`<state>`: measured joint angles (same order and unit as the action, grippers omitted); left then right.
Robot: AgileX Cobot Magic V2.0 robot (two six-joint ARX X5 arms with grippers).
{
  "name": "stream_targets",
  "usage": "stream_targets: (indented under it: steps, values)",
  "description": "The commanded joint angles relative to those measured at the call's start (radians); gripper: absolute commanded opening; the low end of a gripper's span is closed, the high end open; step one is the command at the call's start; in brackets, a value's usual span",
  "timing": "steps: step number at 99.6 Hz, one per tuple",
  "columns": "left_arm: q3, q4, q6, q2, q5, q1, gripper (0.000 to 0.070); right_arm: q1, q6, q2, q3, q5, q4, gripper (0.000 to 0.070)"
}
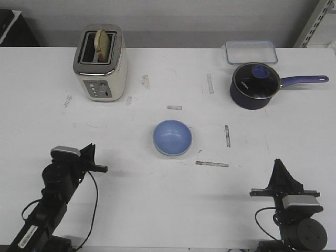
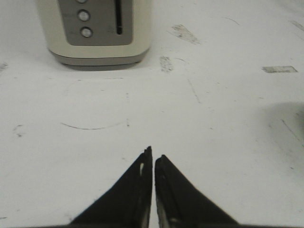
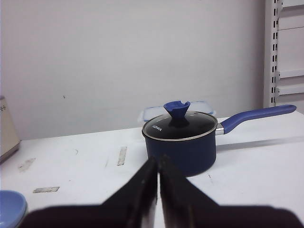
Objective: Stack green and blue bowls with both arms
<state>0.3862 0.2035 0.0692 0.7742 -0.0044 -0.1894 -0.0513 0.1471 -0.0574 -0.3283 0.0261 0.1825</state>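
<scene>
1. The blue bowl sits upright near the middle of the table, and what looks like a pale rim peeks out under its lower edge. I judge the green bowl is already nested beneath it, but the front view is too coarse to be sure; no separate green bowl shows anywhere.
2. From the left gripper the bowl lies at about 3 o'clock in the front view, near but apart. From the right gripper it lies at about 10 o'clock, a little farther off. The left arm is the nearer.
3. The bowl is round, so it has no long axis; any rim approach would serve equally.
4. Left gripper: its two black fingers meet tip to tip, closed on nothing, pointing toward the toaster.
5. Right gripper: fingers pressed together likewise, empty, aimed at the saucepan; a sliver of the blue bowl shows at the frame edge.
6. Counts: one blue bowl seen, one possible green bowl under it, one toaster with a slice in it, one lidded saucepan, one clear lidded container, two arms.
7. Judged so, the stacking looks finished, with both arms clear.
</scene>
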Motion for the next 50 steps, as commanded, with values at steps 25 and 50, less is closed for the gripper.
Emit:
stream_targets:
  steps: [25, 50]
  values:
    - [-0.089, 0.034, -0.005, -0.187, -0.004, 0.103, 0.0001, -0.001, 0.013, 0.005, -0.004, 0.0, -0.011, 0.0003]
    - [-0.089, 0.034, -0.005, -0.315, -0.004, 0.103, 0.0001, -0.001, 0.013, 0.005, -0.004, 0.0, -0.011, 0.0003]
